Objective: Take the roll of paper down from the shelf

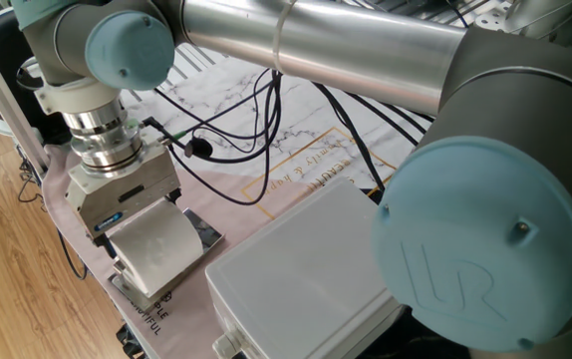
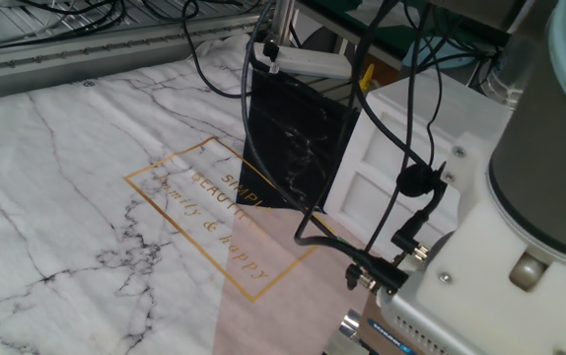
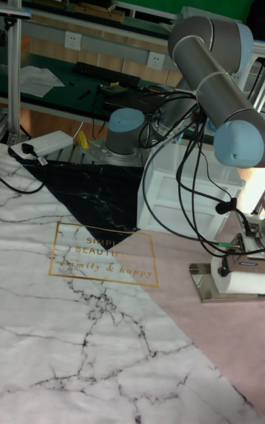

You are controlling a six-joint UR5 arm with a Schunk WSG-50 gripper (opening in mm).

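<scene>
- The roll of paper (image 1: 156, 244) lies on its side on the chrome shelf (image 1: 203, 235), at the table's near edge beside the white plastic box (image 1: 301, 279)
- The gripper (image 1: 137, 239) stands over the roll, its body pressed down on top; fingers reach past the roll's ends, but whether they pinch it I cannot tell
- In the tall fixed view the roll (image 3: 246, 282) sits on the shelf (image 3: 206, 284) upon the pink part of the marble-print cloth (image 3: 88, 306)
- Black cables (image 1: 236, 130) trail from the wrist

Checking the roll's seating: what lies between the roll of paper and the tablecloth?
In the tall fixed view, the chrome shelf sits under the roll of paper, resting on the pink tablecloth. The gripper is around the roll.
</scene>
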